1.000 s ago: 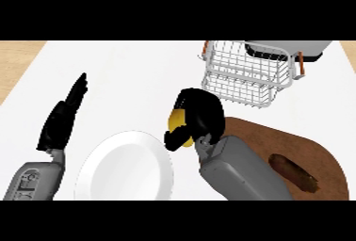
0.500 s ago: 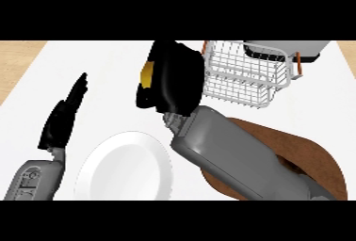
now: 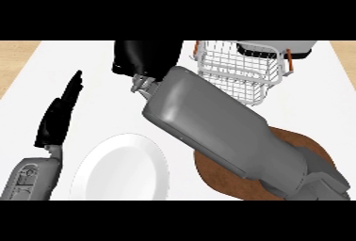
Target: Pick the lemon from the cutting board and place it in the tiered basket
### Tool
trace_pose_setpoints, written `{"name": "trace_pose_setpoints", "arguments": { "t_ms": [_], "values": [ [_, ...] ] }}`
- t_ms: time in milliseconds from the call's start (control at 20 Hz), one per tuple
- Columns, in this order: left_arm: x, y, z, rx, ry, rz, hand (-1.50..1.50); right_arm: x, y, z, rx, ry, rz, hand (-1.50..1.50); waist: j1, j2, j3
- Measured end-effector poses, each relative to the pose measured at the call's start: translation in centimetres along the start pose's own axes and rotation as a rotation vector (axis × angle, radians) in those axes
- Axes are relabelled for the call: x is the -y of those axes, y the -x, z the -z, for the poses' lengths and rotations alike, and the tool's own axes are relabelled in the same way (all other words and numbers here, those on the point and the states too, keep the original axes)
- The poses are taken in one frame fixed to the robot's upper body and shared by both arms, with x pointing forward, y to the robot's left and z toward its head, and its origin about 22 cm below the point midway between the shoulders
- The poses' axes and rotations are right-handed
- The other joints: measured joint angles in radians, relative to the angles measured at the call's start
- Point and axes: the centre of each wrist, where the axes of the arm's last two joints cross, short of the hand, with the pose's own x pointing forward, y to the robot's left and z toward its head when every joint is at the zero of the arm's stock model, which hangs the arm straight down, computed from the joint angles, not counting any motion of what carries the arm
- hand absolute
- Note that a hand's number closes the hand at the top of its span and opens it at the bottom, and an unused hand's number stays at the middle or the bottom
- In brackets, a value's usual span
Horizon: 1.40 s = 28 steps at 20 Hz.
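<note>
Tiered basket (image 3: 240, 70) beside right hand (image 3: 144, 59), plate (image 3: 122, 169) below

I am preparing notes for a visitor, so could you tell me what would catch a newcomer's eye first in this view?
The big grey right forearm sweeps diagonally across the middle, its black right hand raised at the top, left of the white wire tiered basket. Beneath the arm lies the brown cutting board; a white plate sits at lower left. The left hand rests open at the left, fingers up.
</note>
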Motion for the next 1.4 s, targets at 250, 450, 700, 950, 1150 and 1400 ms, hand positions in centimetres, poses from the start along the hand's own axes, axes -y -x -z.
{"name": "trace_pose_setpoints", "arguments": {
  "t_ms": [250,450,700,950,1150,1400],
  "values": [
    [-0.6,0.5,-0.6,-0.01,-0.013,-0.006,0.0,-0.1,-0.4,2.2,-0.028,-0.018,-0.01,1.5,-0.015,0.001,0.001],
    [-0.7,0.8,-1.0,-0.016,-0.022,-0.011,0.0,-1.2,0.2,4.0,-0.052,-0.01,-0.087,1.5,-0.026,0.003,0.001],
    [-0.7,1.2,-1.4,-0.016,-0.026,-0.004,0.0,-2.2,2.3,6.8,-0.106,0.038,-0.256,1.5,-0.034,0.003,0.001],
    [-1.4,1.0,-1.5,-0.025,-0.039,-0.002,0.0,-2.5,4.1,8.4,-0.138,0.063,-0.377,1.5,-0.046,0.0,0.002],
    [-1.0,1.7,-1.8,-0.03,-0.042,-0.009,0.0,-2.1,6.0,9.8,-0.154,0.039,-0.418,1.5,-0.052,-0.001,0.003],
    [-1.4,2.0,-1.9,-0.027,-0.043,-0.01,0.0,-2.5,9.0,10.6,-0.162,-0.029,-0.402,1.5,-0.055,-0.001,0.003]
  ]
}}
